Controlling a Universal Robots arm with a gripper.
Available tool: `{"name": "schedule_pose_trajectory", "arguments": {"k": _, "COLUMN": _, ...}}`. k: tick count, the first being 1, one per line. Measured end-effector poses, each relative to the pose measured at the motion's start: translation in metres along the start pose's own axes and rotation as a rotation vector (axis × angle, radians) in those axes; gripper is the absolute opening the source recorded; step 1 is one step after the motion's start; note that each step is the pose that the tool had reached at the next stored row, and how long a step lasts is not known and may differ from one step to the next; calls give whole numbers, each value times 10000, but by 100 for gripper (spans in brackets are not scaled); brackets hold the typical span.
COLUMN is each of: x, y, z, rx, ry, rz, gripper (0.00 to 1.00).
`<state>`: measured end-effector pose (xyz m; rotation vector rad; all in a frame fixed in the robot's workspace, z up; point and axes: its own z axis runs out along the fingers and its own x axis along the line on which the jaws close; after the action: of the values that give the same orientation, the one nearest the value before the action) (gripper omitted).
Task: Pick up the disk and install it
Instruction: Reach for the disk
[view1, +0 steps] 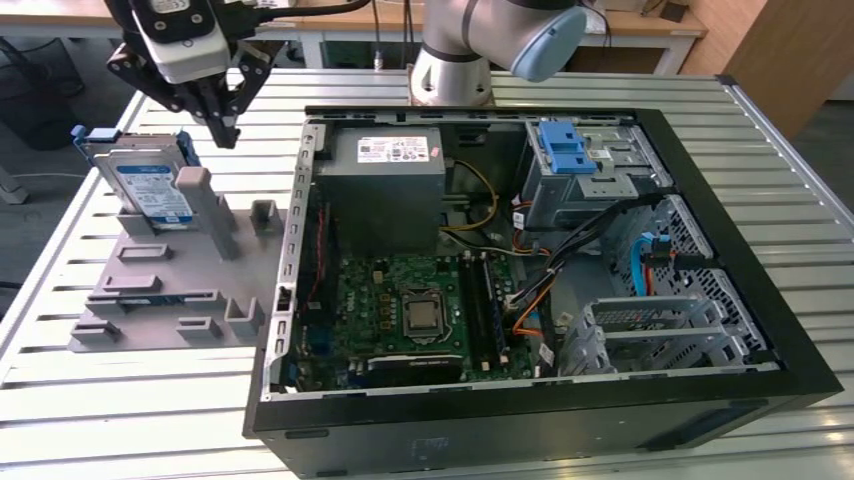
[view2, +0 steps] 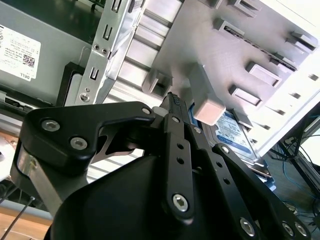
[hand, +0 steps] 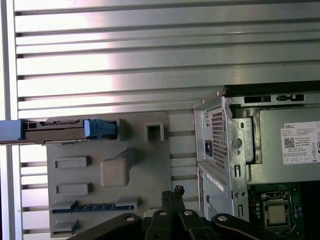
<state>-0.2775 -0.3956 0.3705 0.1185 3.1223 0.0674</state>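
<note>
Exterior view, one disk (view1: 144, 185), one gripper (view1: 224, 135) nearby

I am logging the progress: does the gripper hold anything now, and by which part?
Nothing is held. The gripper is shut on nothing and hangs over the grey holder, apart from the disk standing in it.

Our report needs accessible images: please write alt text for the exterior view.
The hand hangs over a grey holder where the disk stands on edge, on a slatted table. An open computer case lies at the exterior view's right.
</note>
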Motion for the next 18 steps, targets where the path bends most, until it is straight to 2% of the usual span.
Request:
{"name": "schedule_pose_trajectory", "arguments": {"k": 11, "x": 22, "y": -2, "z": 2, "rx": 1, "ry": 1, "rz": 1, "gripper": 11}}
{"name": "schedule_pose_trajectory", "arguments": {"k": 13, "x": 65, "y": -6, "z": 20, "rx": 1, "ry": 0, "rz": 1, "gripper": 11}}
{"name": "schedule_pose_trajectory", "arguments": {"k": 18, "x": 75, "y": -7, "z": 23, "rx": 1, "ry": 1, "rz": 1, "gripper": 11}}
